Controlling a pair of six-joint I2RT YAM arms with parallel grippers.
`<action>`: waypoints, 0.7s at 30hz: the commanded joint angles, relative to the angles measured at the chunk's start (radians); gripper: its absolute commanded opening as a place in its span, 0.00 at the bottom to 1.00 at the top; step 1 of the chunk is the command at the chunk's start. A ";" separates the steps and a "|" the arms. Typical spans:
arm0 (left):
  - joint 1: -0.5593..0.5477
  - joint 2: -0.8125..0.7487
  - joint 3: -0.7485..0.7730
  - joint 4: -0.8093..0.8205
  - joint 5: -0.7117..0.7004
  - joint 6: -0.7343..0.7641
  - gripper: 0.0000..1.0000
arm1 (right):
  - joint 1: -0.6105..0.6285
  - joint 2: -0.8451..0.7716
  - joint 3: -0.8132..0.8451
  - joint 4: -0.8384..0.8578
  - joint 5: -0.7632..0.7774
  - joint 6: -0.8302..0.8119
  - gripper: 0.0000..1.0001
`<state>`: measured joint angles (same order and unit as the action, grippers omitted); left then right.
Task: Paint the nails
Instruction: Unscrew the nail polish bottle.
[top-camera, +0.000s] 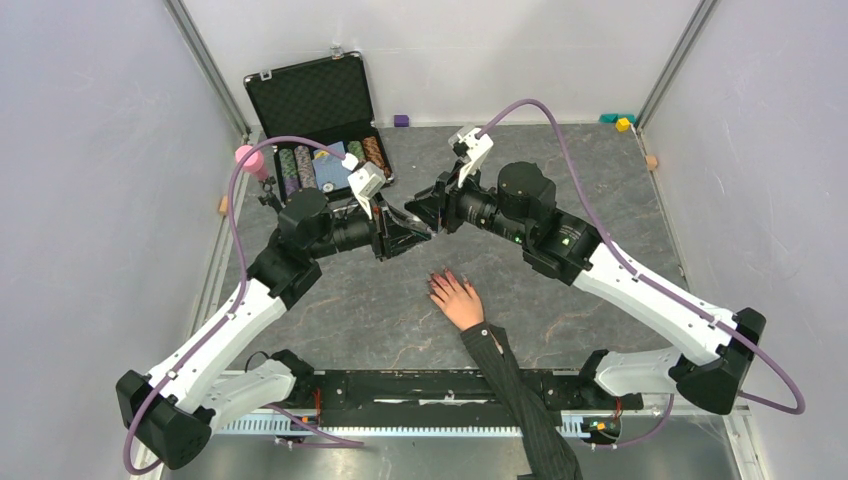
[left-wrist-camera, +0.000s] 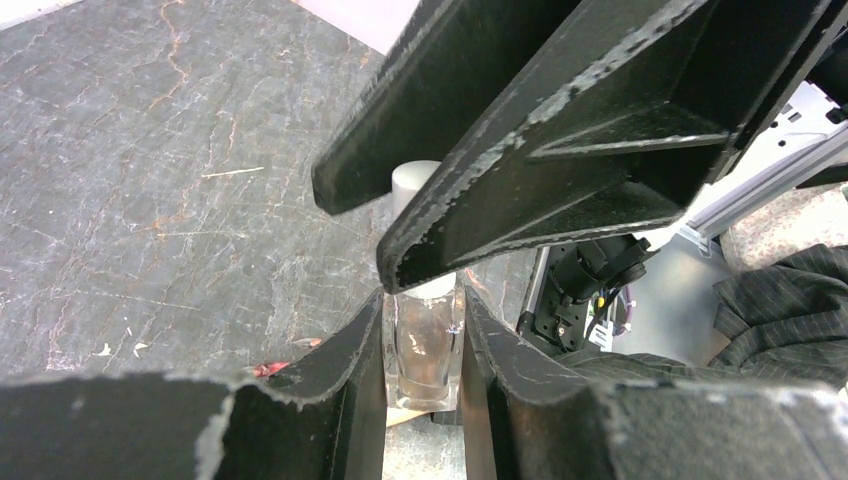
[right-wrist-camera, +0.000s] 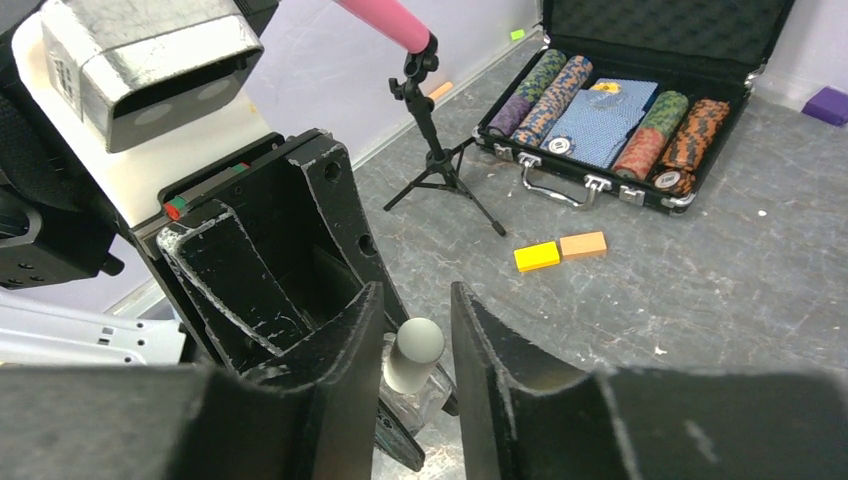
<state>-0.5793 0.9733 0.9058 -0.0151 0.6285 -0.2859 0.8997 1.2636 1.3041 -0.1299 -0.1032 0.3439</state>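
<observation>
The nails (top-camera: 435, 282) are small, glossy and reddish-pink, on a pale hand (top-camera: 458, 300) that lies flat, palm down, on the grey veined stone-look table (top-camera: 600, 180). A dark pinstriped sleeve (top-camera: 515, 385) runs back from it to the near edge. The fingertips point away from the arm bases, towards the spot where both grippers meet above the table.

The left gripper (left-wrist-camera: 423, 300) is clamped on a small clear bottle (left-wrist-camera: 425, 345) — square-shouldered glass, held upright, both scuffed black fingers pressing its sides. The rounded matte white cap (right-wrist-camera: 415, 350) sits between the fingers of the right gripper (right-wrist-camera: 417, 292). A sliver of space shows beside the cap, so I cannot tell whether that gripper actually grips it.

In the left wrist view the right gripper's broad, chipped fingers block most of the cap and much of the scene (only a glint of red nail shows low beside the left finger).

Behind the left arm an open black case (top-camera: 310, 95) with a foam-lined lid holds rolls of striped poker chips (right-wrist-camera: 690, 135) and a blue deck (right-wrist-camera: 600, 125). Near it stands a thin black tripod (right-wrist-camera: 440, 160) carrying something pink (right-wrist-camera: 385, 20). A yellow block (right-wrist-camera: 537, 256) and an orange block (right-wrist-camera: 583, 245) lie touching in front of the case — a purple block (right-wrist-camera: 828, 105) sits farther off.
</observation>
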 joint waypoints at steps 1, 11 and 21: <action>-0.003 -0.003 0.054 0.020 -0.010 0.041 0.02 | 0.008 0.006 0.034 0.032 -0.018 0.005 0.32; -0.002 -0.011 0.063 0.024 0.031 0.015 0.02 | 0.008 -0.028 -0.039 0.094 -0.045 -0.014 0.00; -0.002 -0.045 0.049 0.188 0.341 -0.091 0.02 | -0.014 -0.079 -0.093 0.202 -0.292 -0.106 0.00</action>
<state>-0.5755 0.9676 0.9207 0.0200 0.7666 -0.2939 0.8944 1.2110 1.2308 -0.0113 -0.2348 0.3115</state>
